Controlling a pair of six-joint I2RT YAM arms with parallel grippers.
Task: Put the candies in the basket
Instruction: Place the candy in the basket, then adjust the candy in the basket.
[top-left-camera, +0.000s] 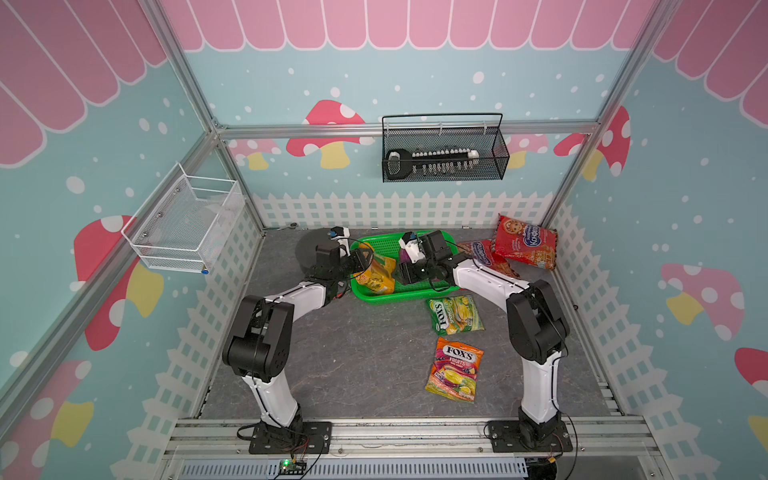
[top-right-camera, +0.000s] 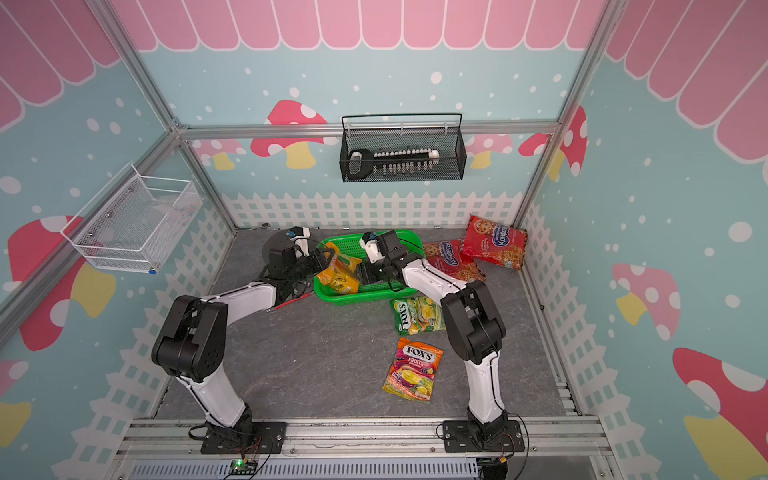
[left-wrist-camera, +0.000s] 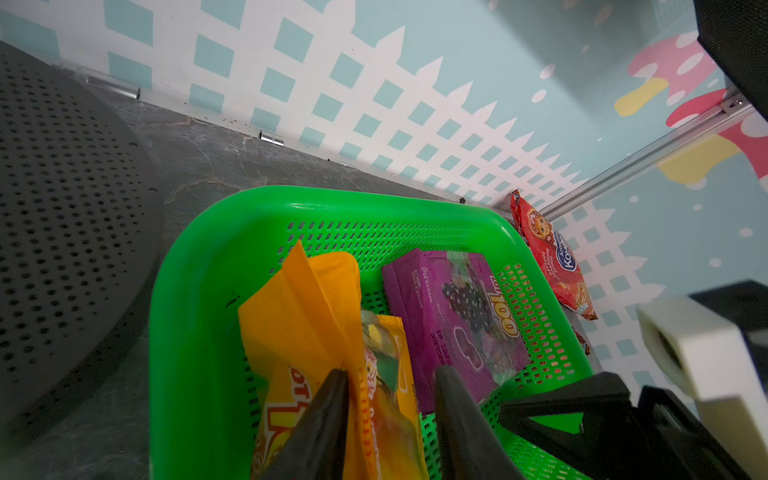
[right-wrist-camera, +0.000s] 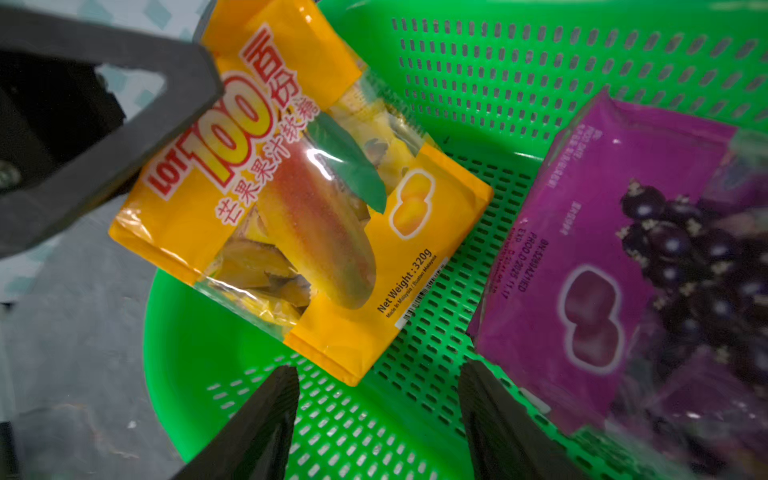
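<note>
Near floor: orange Fox's fruit bag (top-left-camera: 455, 370), green-yellow Fox's bag (top-left-camera: 457, 315).
Green perforated plastic basket (top-left-camera: 399, 296): holds orange "100" pack (top-left-camera: 380, 276); purple "100" pack (left-wrist-camera: 449, 307) mostly hidden from above.
Left gripper (left-wrist-camera: 392, 370): fingers spread astride orange "100" pack.
Right gripper (right-wrist-camera: 379, 365): fingers spread, empty.
Far corner: red cookie-face bag (top-left-camera: 524, 243); second red cookie-face bag (top-left-camera: 486, 253) partly behind right arm (top-left-camera: 486, 277).

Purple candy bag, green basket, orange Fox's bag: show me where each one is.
purple candy bag (right-wrist-camera: 615, 266): right wrist view, middle of its front.
green basket (left-wrist-camera: 332, 203): left wrist view, bare stretch of rim.
orange Fox's bag (top-left-camera: 455, 370): a top view, middle of its front.
</note>
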